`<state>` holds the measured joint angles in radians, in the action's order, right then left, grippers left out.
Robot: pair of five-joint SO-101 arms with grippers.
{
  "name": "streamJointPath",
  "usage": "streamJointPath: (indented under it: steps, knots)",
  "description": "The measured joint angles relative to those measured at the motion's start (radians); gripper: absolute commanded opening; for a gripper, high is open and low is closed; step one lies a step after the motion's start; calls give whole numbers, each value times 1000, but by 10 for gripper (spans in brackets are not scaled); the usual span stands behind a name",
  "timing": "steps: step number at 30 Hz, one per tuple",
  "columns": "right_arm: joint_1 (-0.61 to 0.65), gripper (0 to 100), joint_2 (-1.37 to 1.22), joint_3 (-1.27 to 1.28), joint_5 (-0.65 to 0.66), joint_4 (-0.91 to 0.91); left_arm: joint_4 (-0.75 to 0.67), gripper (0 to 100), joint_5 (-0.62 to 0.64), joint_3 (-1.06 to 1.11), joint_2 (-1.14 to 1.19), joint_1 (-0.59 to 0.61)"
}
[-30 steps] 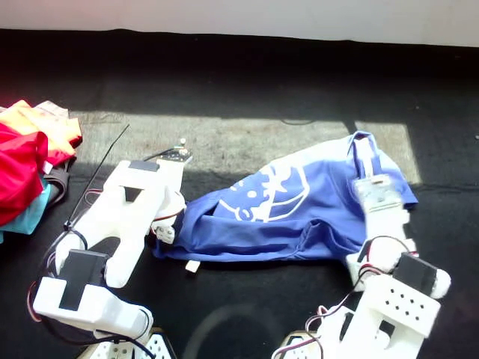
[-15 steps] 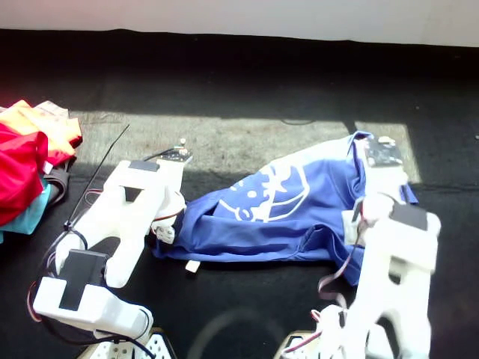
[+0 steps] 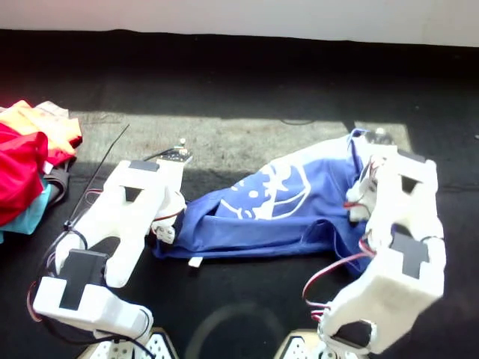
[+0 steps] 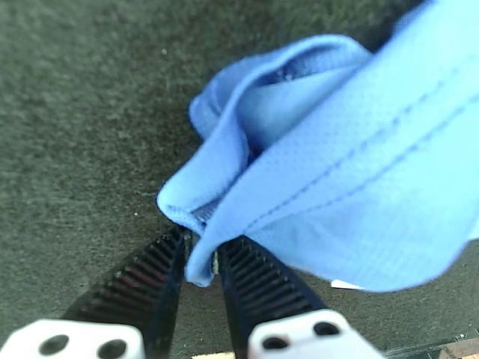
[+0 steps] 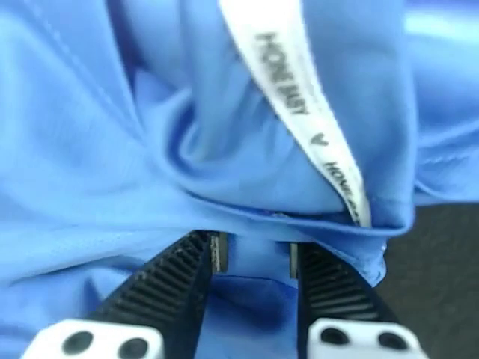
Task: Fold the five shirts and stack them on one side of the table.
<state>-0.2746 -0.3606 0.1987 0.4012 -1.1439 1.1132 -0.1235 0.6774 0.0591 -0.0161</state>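
Pinching blue shirt (image 3: 277, 213) edge, left gripper (image 4: 200, 258) was clamped tight on cloth; right gripper (image 5: 253, 258) had jaws narrowly apart astride collar (image 5: 299, 112) fold. Judged need: firm collar bite, then level, even lift.

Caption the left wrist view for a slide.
Left gripper shut on a bunched edge of the blue shirt over the dark table.

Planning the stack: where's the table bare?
Bare: the far strip between the blue shirt and the wall, and the sunlit patch between the shirt pile and the blue shirt. Crowded: the near edge, with left arm and right arm.
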Motion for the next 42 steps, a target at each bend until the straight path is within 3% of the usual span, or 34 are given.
streamJointPath:
  steps: [9,17,22,30,33,38,42]
  knots:
    - [17,161,-304,-575,-196,-74,-5,9,78,-89,5,0]
    - [35,162,-371,-1054,-207,-419,12,9,130,-212,12,2]
    - [35,162,-370,-1192,-207,-586,12,9,130,-213,12,2]
    - [-9,161,-285,-993,-207,-605,17,9,132,-213,12,2]
    - [-14,159,-138,-799,-207,-605,18,9,138,-213,12,2]
    - [-14,159,115,-430,-144,-589,29,9,270,-213,12,2]
    - [-23,159,310,-120,-101,-443,46,13,313,-213,12,2]
